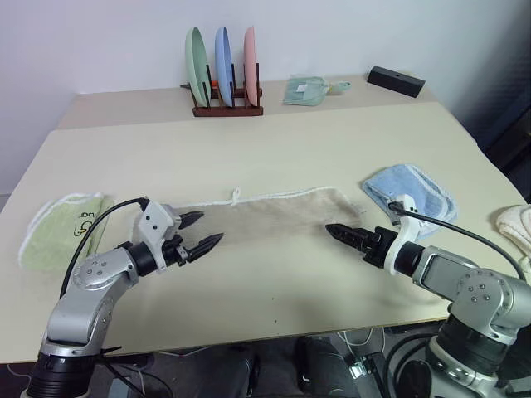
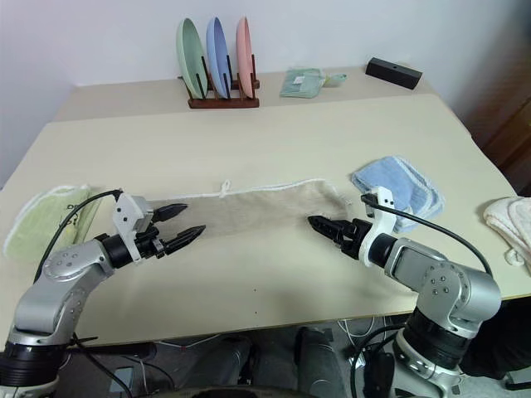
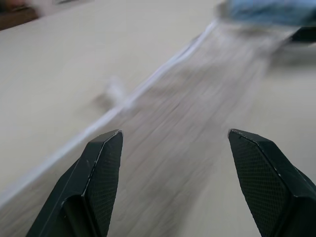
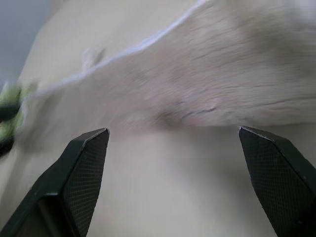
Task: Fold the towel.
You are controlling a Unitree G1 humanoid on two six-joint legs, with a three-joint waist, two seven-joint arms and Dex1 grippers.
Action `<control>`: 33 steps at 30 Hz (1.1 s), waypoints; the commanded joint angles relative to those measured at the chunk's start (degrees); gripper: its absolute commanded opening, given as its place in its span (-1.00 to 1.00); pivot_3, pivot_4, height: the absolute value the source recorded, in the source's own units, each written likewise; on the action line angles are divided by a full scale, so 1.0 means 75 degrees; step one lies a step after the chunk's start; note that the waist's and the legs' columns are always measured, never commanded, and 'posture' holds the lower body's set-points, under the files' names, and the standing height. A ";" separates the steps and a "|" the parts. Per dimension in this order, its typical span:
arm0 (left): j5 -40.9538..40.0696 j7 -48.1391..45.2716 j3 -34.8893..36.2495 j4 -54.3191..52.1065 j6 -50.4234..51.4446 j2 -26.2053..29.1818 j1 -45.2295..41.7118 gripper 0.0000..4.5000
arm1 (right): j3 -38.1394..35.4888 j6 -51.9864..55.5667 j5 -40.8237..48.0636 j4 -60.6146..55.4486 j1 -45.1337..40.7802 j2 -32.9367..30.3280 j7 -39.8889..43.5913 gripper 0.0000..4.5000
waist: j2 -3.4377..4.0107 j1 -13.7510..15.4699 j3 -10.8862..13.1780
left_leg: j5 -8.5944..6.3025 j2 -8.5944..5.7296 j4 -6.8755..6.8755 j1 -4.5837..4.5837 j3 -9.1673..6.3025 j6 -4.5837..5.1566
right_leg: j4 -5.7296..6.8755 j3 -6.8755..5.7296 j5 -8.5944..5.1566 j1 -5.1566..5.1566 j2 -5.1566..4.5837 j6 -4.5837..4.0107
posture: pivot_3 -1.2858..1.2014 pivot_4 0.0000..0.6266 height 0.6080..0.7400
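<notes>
The towel [image 1: 265, 214] lies flat on the table [image 1: 274, 137] as a long beige strip. White piping runs along its far edge, with a small loop [image 1: 236, 196] on it. My left gripper [image 1: 210, 228] hovers at the strip's left end, pointing along it, jaws open and nothing between them. My right gripper [image 1: 330, 229] points at the strip's near right corner from the other side, just off the cloth. In the right wrist view its fingers [image 4: 81, 163] stand wide open and empty, with the towel [image 4: 207, 84] just beyond them.
A light green towel [image 1: 58, 228] lies at the table's left edge and a folded light blue towel [image 1: 411, 192] just behind my right gripper. A rack of three plates [image 1: 224, 75], a small green cloth [image 1: 305, 89] and a black box [image 1: 396, 80] stand at the back. A white cloth [image 1: 516, 224] lies far right.
</notes>
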 commanded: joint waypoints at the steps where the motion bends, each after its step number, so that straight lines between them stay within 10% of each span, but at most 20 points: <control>1: -0.0190 -0.0051 -0.0217 -0.0502 0.0183 0.0082 0.0034 0.54 | -0.0640 0.0051 0.0153 0.0157 -0.0337 0.0617 -0.1099 0.89 | 0.0005 -0.0011 -0.0004 | 0.0000 0.0000 0.0001 0.0000 0.0001 0.0000 | 0.0000 0.0000 0.0000 0.0000 0.0000 0.0000 | 0.03 -0.52 1.00; 10: -0.0125 0.0049 -0.0370 -0.0513 0.0206 0.0104 0.0021 0.54 | -0.2463 0.0051 0.0071 0.1049 -0.1866 0.1605 -0.3188 0.89 | 0.0013 -0.0030 -0.0014 | 0.0000 -0.0001 0.0001 0.0023 0.0001 0.0000 | 0.0000 0.0001 0.0000 0.0022 0.0003 0.0000 | 0.03 -0.52 1.00; 19: -0.0090 0.0127 -0.0264 -0.0421 0.0153 0.0186 0.0026 0.55 | -0.2874 0.0051 -0.0063 0.1267 -0.2515 0.1776 -0.3594 -0.72 | 0.0016 -0.0082 -0.0013 | 0.0000 -0.0001 -0.0004 0.0011 0.0001 0.0000 | -0.0001 0.0001 0.0000 0.0009 0.0003 -0.0001 | 0.03 -0.52 1.00; 25: -0.0068 0.0149 -0.0312 -0.0383 0.0084 0.0162 0.0237 0.55 | -0.1696 -0.0579 -0.0002 0.0623 -0.2112 0.1143 -0.3214 -0.96 | 0.0019 -0.0233 -0.0012 | 0.0000 0.0000 -0.0019 0.0005 0.0000 0.0000 | 0.0000 0.0003 -0.0001 -0.0003 0.0003 0.0000 | 0.03 -0.52 1.00; 33: -0.0010 0.0029 -0.0406 0.0070 0.0034 0.0148 -0.0185 0.55 | 0.2390 -0.2156 0.0021 -0.0399 -0.1102 -0.2487 -0.0728 -0.96 | 0.0022 -0.0199 -0.0009 | -0.0002 0.0001 -0.0014 0.0003 0.0001 0.0004 | -0.0016 -0.0001 -0.0001 0.0004 0.0002 0.0001 | 0.03 -0.52 1.00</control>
